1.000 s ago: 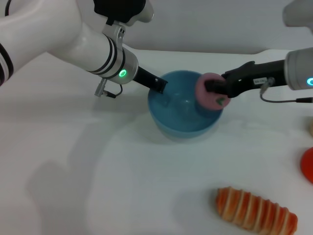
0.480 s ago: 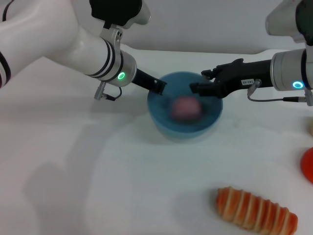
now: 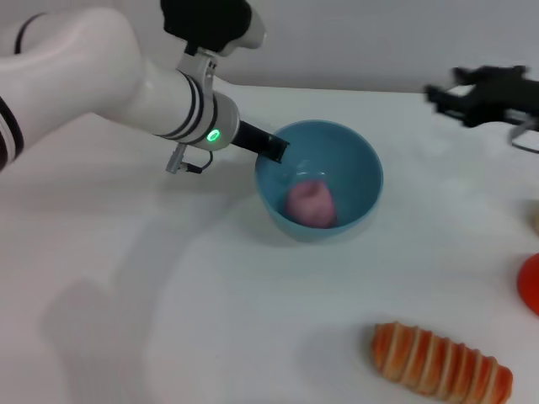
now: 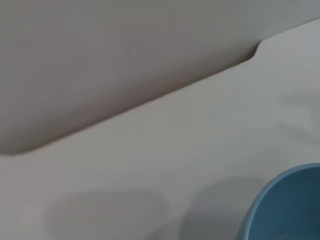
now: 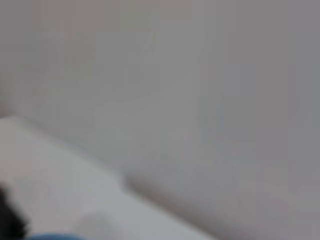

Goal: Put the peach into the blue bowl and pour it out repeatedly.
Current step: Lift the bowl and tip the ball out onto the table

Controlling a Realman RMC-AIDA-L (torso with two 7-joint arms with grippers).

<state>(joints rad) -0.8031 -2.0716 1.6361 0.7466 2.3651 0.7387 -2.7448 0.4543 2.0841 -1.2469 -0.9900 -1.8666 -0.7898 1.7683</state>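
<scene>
The peach lay inside the blue bowl, low against its near wall, and the bowl stood upright on the white table. My left claw gripped the bowl's rim on its left side, fingers pinched on the edge. My right claw hung above the table well off to the bowl's right, fingers spread and holding nothing. An orange-and-white striped loaf lay near the front edge.

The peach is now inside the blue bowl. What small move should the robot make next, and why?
Probably lift the blue bowl with the left gripper, whose fingers are at its rim. The peach lies loose on the bowl's bottom, and the right gripper is apart from the bowl at the right, so lifting the bowl can begin.
</scene>
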